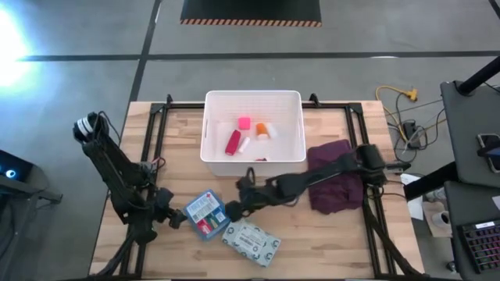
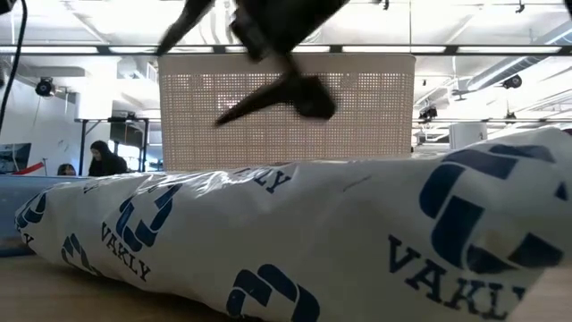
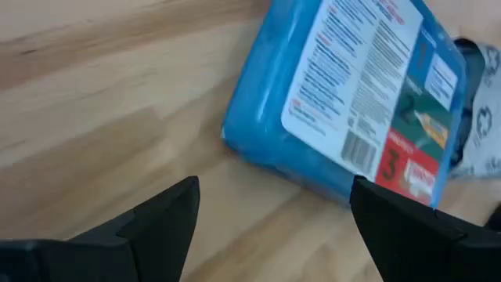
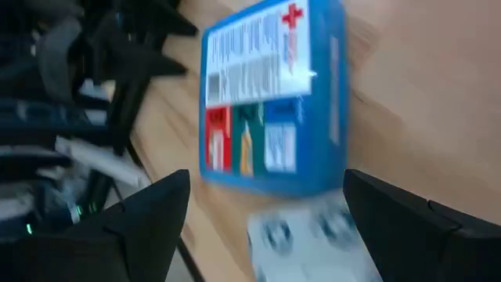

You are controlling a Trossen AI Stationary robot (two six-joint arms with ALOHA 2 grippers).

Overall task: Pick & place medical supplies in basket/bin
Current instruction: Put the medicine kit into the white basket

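Both sets of jaws are spread and empty, both aimed at the blue first-aid box (image 1: 205, 213) lying flat on the tabletop (image 1: 328, 250) near its front edge. Left gripper (image 1: 173, 219) sits just beside the box on its left side; the left wrist view shows the box (image 3: 344, 94) ahead of the spread fingers (image 3: 160, 215), not yet between them. Right gripper (image 1: 234, 209) reaches in low from the other side, just beside the box's right edge; its wrist view has the box (image 4: 270, 98) centred ahead of its own wide gap, so it looks lined up for a straddle grasp. My read: both arms are closing in to take the box together. Grey-white patterned packet (image 1: 251, 241) lies just beside the box toward the front, close enough to get nudged. It fills the low view (image 2: 295, 241), right by the camera. White bin (image 1: 215, 152) stands behind, mid-table, already holding a red bottle (image 1: 233, 142), pink tape roll (image 1: 244, 122) and small white pieces (image 1: 268, 131). Maroon cloth (image 1: 337, 183) lies under the right arm, not part of the job. Box and packet are left to move.
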